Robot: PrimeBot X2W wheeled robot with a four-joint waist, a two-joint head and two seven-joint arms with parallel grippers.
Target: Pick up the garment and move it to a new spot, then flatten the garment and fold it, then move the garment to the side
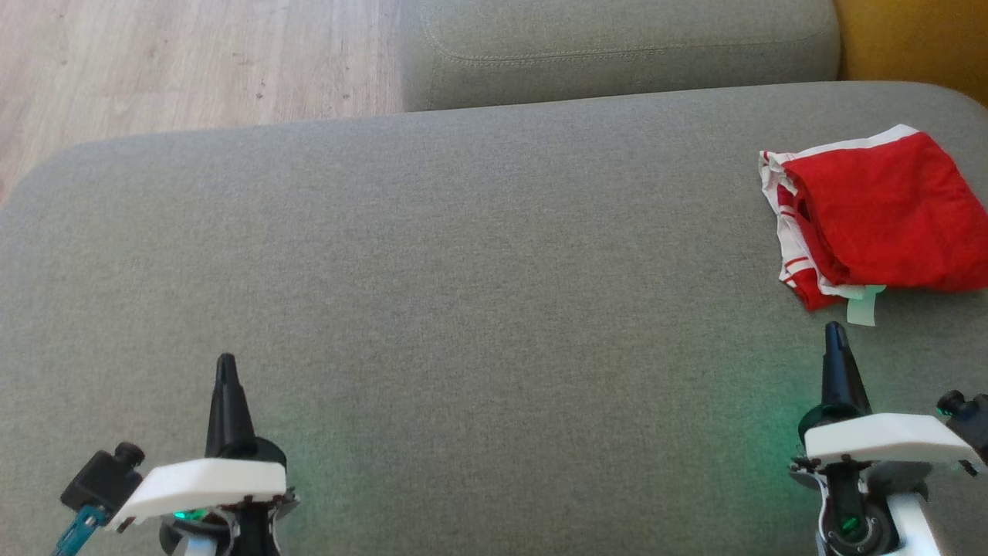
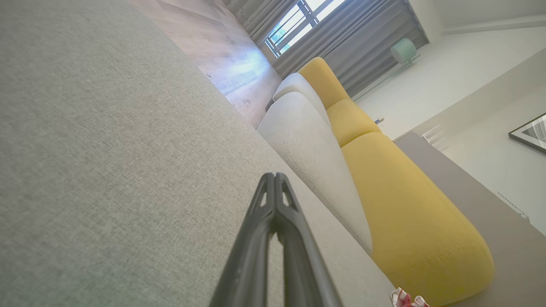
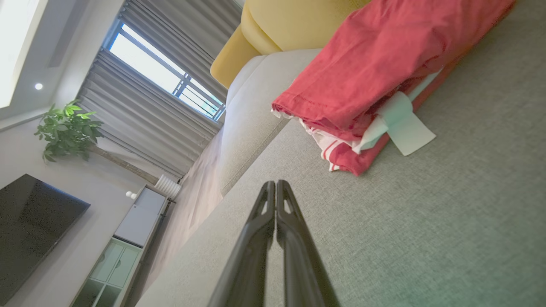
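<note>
Garment [image 1: 880, 208] at the far right looks soft and light, probably best pinched at its near corner; left gripper [image 1: 225, 361] and right gripper [image 1: 834, 330] are both closed, empty.

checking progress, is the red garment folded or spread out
Folded: the red garment lies in a compact bundle on the grey cushion, layers stacked, a pale tag sticking out.
</note>
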